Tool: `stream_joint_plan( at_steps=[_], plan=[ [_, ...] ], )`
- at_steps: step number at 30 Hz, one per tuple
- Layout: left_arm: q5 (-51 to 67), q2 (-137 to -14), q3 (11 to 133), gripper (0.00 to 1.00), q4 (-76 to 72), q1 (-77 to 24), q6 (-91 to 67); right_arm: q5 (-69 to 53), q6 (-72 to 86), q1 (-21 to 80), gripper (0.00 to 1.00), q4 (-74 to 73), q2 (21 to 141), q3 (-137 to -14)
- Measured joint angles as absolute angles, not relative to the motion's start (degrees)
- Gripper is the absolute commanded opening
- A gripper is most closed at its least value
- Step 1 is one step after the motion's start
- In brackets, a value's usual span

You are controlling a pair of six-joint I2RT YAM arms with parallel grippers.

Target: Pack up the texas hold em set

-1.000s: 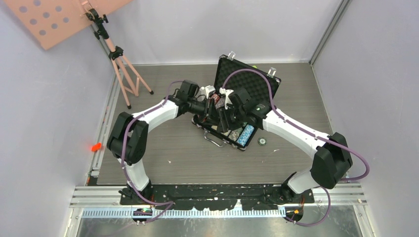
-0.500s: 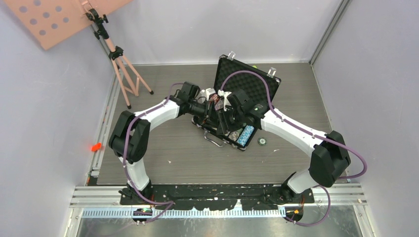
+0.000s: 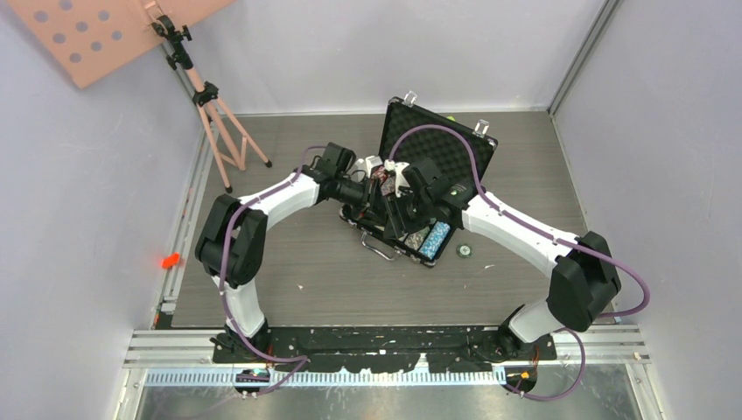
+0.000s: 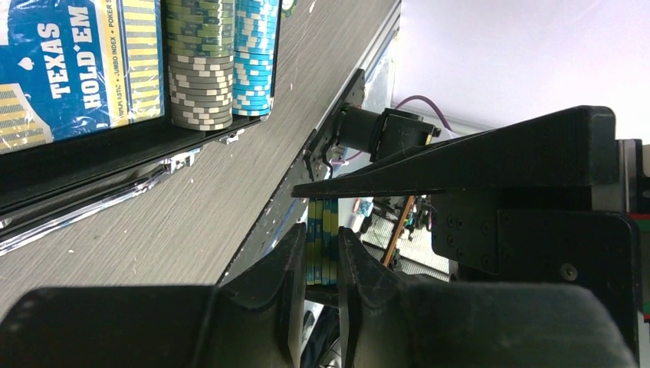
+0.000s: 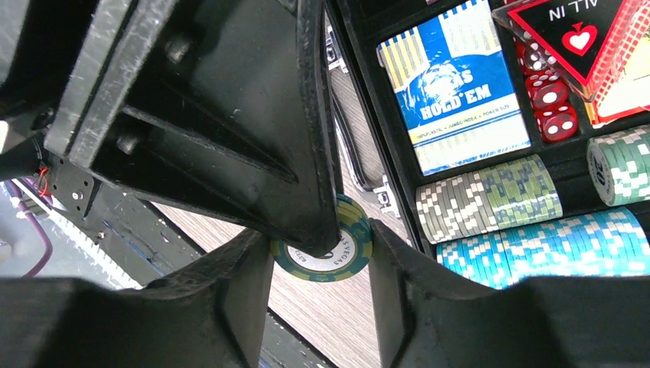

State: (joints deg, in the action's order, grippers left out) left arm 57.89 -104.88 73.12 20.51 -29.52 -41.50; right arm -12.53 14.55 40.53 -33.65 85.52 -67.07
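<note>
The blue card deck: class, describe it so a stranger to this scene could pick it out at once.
Find the open black briefcase in the middle of the table. In its tray, beside the grey-green chip row and the red dice, lies the blue card deck. It alone is a flat blue box printed TEXAS HOLD'EM.

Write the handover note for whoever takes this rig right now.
Left gripper: shut on a small chip stack, over the table just outside the briefcase.
Right gripper: fingers against that stack's rim, now opening.
Done: briefcase open; blue deck, red dice, grey-green chips and light-blue chips already inside.
Left to do: slot the held stack, fetch the loose chip lying on the table right of the briefcase, then shut it.
</note>
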Motion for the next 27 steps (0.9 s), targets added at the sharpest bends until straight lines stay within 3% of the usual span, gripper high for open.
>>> stream_joint_plan(
  at_steps=[4, 6, 18, 27],
  plan=[
    [56.8, -105.1, 73.3, 0.0, 20.9, -29.4, -41.6, -11.6, 13.6, 40.6, 0.9, -32.7, 85.5, -67.1],
    [55.9, -105.1, 73.3, 0.0, 21.3, -29.0, -42.0, -11.0, 13.4, 40.6, 0.97, -31.6, 85.5, -67.1],
    [45.5, -104.7, 72.4, 0.0, 19.0, -27.4, -47.4, -6.6, 13.5, 40.4, 1.0, -27.7, 79.9, -63.8],
    [18.7, -91.8, 64.2, 0.0, 21.4, -30.3, -50.1, 6.7, 17.1, 39.2, 1.0, -23.6, 61.6, -53.5]
  ],
)
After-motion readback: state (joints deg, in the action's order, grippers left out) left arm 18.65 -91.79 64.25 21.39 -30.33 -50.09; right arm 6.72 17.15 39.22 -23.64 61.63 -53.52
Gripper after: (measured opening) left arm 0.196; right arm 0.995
